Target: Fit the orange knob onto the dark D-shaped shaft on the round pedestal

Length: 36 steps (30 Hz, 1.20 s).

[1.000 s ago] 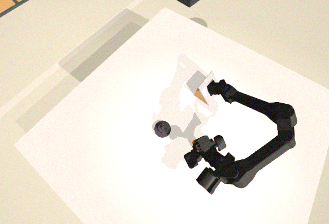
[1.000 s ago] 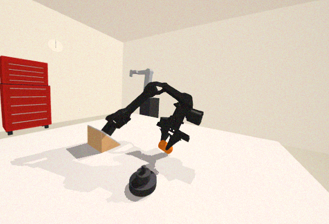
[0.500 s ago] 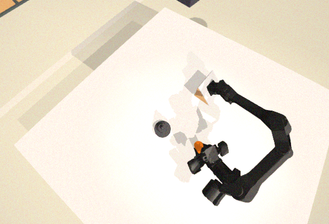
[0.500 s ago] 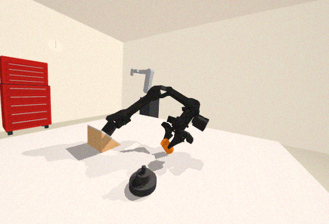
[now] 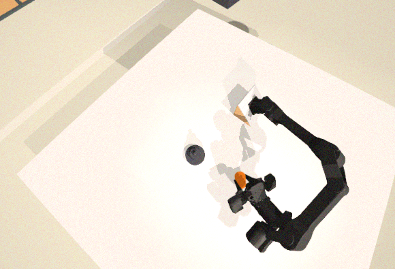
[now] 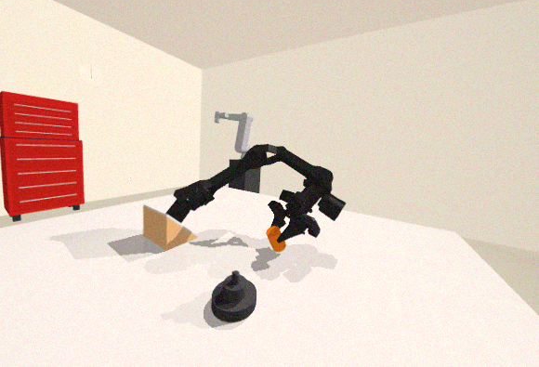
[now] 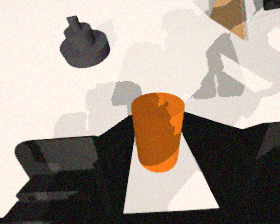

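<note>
In the top view, the black arm (image 5: 335, 173) (image 6: 274, 152) is bending through the lower right of the frame. Its gripper (image 5: 241, 180) (image 6: 276, 239) (image 7: 155, 118) is tilting, fingers closed around the orange knob, right of the exterior view's centre.

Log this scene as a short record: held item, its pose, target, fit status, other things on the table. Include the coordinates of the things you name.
held item: orange knob (image 5: 240, 179) (image 6: 276, 239) (image 7: 158, 130), between the fingers of the end effector (image 5: 242, 184) (image 6: 277, 236) (image 7: 155, 118)
knob pose: tilted, raised off the table
target: dark shaft (image 5: 194, 152) (image 6: 235, 276) (image 7: 72, 22) on the round pedestal (image 5: 199, 160) (image 6: 233, 312) (image 7: 86, 59)
fit status: knob apart from shaft, not fitted
shaft's flat side: cannot tell
also on table: wedge-shaped block (image 5: 241, 115) (image 6: 160, 231) (image 7: 228, 17), tan sides, beside the arm's base end
</note>
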{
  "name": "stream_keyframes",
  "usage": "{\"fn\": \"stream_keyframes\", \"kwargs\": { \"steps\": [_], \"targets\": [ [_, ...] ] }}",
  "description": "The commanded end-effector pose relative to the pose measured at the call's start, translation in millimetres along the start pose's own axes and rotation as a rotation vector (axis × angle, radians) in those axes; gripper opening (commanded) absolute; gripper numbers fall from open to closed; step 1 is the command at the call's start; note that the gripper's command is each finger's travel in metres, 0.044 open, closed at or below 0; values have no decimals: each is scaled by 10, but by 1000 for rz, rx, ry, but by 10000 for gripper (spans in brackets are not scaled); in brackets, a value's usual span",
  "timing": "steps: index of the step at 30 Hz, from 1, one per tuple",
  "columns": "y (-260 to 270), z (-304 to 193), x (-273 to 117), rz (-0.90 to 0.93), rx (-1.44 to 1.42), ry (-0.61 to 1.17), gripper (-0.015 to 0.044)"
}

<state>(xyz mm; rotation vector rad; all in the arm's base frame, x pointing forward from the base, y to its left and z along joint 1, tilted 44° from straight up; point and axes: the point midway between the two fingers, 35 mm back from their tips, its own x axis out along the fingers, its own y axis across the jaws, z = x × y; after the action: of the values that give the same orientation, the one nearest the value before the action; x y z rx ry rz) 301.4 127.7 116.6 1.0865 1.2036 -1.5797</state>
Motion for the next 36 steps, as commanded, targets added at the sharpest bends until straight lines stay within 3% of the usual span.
{"fn": "stream_keyframes", "kwargs": {
  "steps": [1, 12, 15, 16, 36],
  "targets": [
    [0, -6, -13, 4, 3, -4, 179],
    [-6, -43, -72, 23, 3, 8, 179],
    [-6, -32, -47, 16, -2, 5, 258],
    [-6, -32, -47, 16, -2, 5, 260],
    [-6, -32, -47, 16, -2, 5, 260]
  ]
}}
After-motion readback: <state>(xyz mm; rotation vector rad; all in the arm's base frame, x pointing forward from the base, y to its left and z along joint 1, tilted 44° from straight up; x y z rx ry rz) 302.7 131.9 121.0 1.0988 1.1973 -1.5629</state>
